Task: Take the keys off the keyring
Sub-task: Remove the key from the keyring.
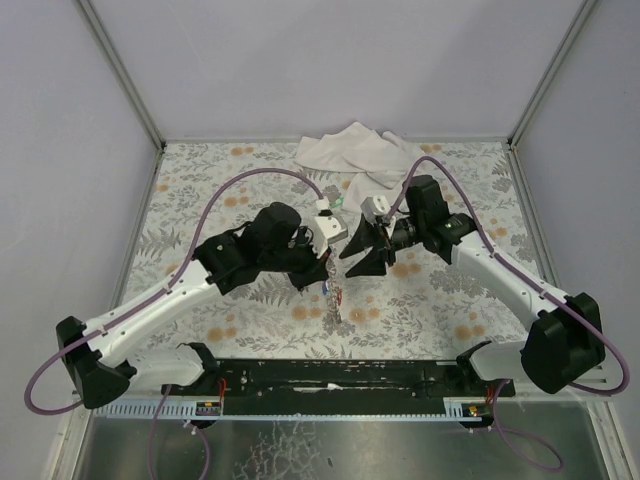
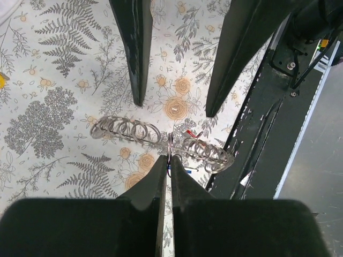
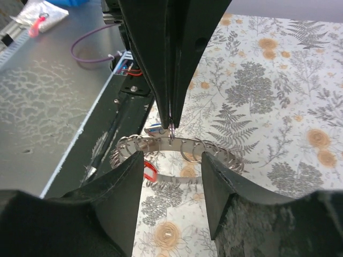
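Our left fingers (image 2: 154, 184) are pinched shut on one ring near the middle of the keyring (image 2: 131, 129). The chain hangs from them and sags to either side, well clear of the desk (image 2: 48, 107). We judge that this hold lifts the links and steadies them where the other arm can work. Our right fingers (image 3: 126, 184) stand wide and empty, facing the left ones. One tip sits on each side of the pinched ring, close to the chain but not touching it. A red key (image 3: 150, 172) dangles under the links toward the desk's near edge, and it looks like the likeliest one to take next.
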Tool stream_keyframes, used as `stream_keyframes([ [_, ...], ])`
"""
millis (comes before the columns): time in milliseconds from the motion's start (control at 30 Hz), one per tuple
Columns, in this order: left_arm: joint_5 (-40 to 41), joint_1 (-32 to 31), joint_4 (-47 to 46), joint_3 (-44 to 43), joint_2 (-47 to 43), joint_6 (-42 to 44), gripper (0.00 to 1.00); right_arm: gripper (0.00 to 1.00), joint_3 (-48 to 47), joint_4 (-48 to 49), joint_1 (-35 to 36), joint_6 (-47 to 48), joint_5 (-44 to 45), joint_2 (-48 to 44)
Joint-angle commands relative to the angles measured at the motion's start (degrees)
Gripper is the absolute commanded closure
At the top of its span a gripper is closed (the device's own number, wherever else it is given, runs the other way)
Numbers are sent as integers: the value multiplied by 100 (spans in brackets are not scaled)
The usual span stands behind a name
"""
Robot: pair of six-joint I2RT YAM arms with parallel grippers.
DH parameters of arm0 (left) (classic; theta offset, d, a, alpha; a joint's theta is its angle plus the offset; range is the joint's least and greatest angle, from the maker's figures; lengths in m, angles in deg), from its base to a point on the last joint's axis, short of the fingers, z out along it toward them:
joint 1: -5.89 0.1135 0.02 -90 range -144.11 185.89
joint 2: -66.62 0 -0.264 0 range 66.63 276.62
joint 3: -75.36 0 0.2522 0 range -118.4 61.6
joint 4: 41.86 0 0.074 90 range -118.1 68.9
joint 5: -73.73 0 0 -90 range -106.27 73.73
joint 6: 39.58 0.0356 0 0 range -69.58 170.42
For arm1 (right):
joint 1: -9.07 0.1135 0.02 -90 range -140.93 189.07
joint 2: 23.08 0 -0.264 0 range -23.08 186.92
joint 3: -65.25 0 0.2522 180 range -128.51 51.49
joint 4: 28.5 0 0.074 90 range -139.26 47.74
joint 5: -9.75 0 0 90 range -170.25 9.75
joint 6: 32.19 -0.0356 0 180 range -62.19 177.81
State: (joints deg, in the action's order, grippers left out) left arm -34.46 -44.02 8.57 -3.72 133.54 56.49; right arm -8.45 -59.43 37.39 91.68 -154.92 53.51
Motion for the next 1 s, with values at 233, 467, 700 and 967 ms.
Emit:
stream_keyframes([
  [233, -128, -19, 961, -1167, 658, 158, 100, 50, 583, 2285, 227, -1906, -380, -48],
  [467, -129, 10, 985, -1348, 768, 143, 100, 62, 830, 3350, 304, -2847, -411, -49],
  [700, -213, 103, 939, -1404, 814, 53, 100, 77, 859, 3482, 361, -2994, -387, -31],
  [967, -304, 227, 818, -1373, 764, -44, 100, 88, 827, 3337, 372, -2846, -369, -24],
])
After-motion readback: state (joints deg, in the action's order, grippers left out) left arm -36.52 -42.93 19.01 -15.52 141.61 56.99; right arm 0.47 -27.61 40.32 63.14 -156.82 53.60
